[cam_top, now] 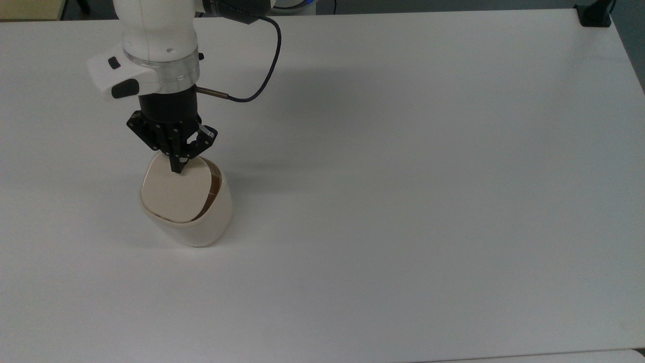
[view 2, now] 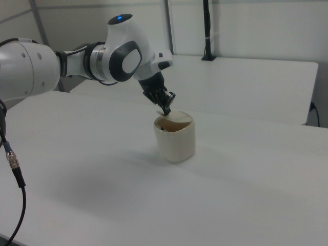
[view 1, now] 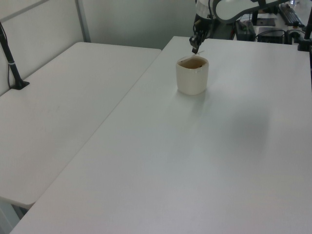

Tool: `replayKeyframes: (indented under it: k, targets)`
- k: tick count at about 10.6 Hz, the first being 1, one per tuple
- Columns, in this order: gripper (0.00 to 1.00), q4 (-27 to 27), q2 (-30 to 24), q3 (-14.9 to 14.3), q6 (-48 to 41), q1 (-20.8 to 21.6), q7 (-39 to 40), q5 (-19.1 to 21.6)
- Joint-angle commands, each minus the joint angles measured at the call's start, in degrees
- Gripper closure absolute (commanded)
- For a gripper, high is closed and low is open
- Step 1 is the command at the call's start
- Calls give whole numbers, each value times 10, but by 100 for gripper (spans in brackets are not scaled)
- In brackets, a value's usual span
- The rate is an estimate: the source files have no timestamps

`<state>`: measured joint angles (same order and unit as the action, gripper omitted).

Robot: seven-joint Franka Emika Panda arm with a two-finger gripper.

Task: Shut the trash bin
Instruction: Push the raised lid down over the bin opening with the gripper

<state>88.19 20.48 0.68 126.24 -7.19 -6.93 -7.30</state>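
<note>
Black and two-fingered, the tool [cam_top: 177, 169] points down from a white arm [cam_top: 156, 40] and its fingers are drawn together with nothing between them. Its tip presses on the lid [cam_top: 174, 194] of the trash bin [cam_top: 199, 229], at the lid's edge nearest the arm.

In the top view the trash bin stands on the white surface [cam_top: 403, 201] toward the top view's left. It is a small cream-beige container with a rounded-square rim and a body that narrows toward its base. The lid, the same colour, lies nearly flat across the opening. A thin dark crescent of the brown inside shows along the lid's edge on the top view's right, so the lid is not fully seated.

A dark cable [cam_top: 262, 75] loops from the tool's wrist back up toward the arm.

In the left view the trash bin [view 1: 192, 78] sits upright at the far part of the surface [view 1: 195, 161], with the tool [view 1: 194, 49] just above its far rim and the lid [view 1: 194, 58] tilted low over the mouth. A second white table [view 1: 63, 112] adjoins on the left view's left.

In the right view the tool [view 2: 167, 110] comes down at a slant from the arm [view 2: 118, 56] onto the trash bin [view 2: 176, 139], touching the lid [view 2: 177, 117], which is raised slightly on the right view's left side. The bin is alone on the surface [view 2: 154, 205].
</note>
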Motion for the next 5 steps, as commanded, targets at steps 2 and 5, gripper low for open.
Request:
replayKeyframes:
  k: [2, 5]
  targets:
    - [100, 16, 10, -2, -10, 6, 14, -2]
    - [100, 17, 19, -2, -10, 6, 14, -2]
